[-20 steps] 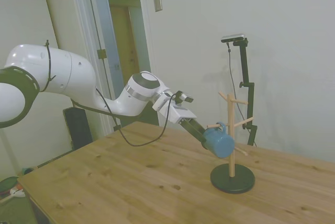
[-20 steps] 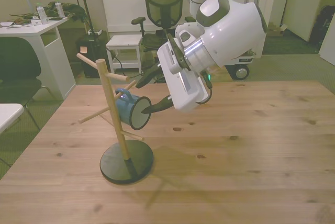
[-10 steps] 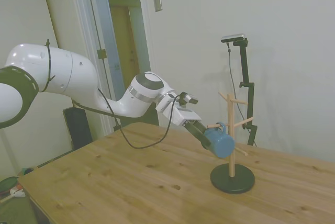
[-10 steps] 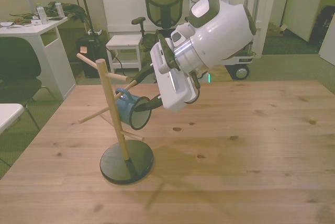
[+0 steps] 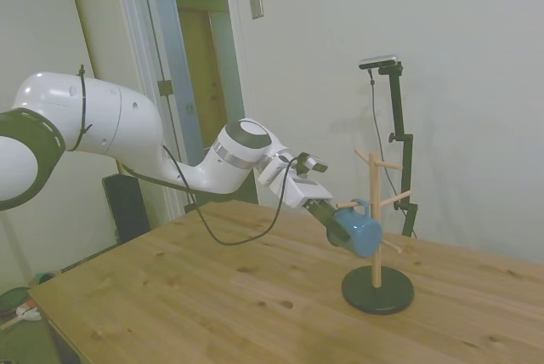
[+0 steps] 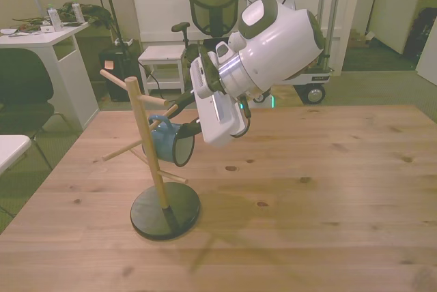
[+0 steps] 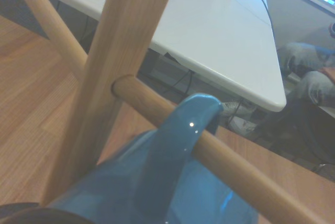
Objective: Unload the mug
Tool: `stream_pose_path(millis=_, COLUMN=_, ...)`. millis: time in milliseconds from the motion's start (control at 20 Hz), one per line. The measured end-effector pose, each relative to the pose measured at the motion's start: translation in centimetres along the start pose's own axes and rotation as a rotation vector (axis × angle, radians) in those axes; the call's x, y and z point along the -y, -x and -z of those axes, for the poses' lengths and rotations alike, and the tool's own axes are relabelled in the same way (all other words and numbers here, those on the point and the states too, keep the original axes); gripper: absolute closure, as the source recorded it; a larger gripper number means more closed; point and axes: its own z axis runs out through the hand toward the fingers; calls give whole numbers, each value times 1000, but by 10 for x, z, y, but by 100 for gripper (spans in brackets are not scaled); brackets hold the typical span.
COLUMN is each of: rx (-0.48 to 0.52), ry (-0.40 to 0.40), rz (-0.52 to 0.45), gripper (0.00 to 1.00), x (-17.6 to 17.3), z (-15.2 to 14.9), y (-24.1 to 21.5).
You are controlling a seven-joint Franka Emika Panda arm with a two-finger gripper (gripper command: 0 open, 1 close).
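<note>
Peg and handle are what the coming move turns on. In the side view we see the blue mug [image 5: 354,232] hanging by its loop handle on a lower peg of the wooden mug tree [image 5: 375,215], tilted with its mouth toward the arm. The gripper [image 5: 330,221] reaches in from the picture's left and meets the mug at its rim; the mug lies straight ahead of it, just before the tree's post.

In the front view the mug [image 6: 166,144] sits on the post's right, and the gripper [image 6: 184,130] appears closed on its rim, one finger going into the dark mouth, though we cannot see the contact clearly. The peg slopes up and away from the post, so we judge the mug must slide along it.

In the wrist view the handle [image 7: 180,130] is looped over the peg [image 7: 209,156], close to the post. The tree's base stands on the worktop [image 6: 328,190].
</note>
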Motion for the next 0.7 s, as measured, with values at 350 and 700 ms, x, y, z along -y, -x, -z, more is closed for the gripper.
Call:
stream_pose_path(millis=350, rx=1, ry=0, rz=-2, gripper=100, x=1, z=-3, y=-1)
stream_pose_path(millis=700, rx=2, ry=-2, rz=-6, gripper=100, x=2, z=-2, y=-3)
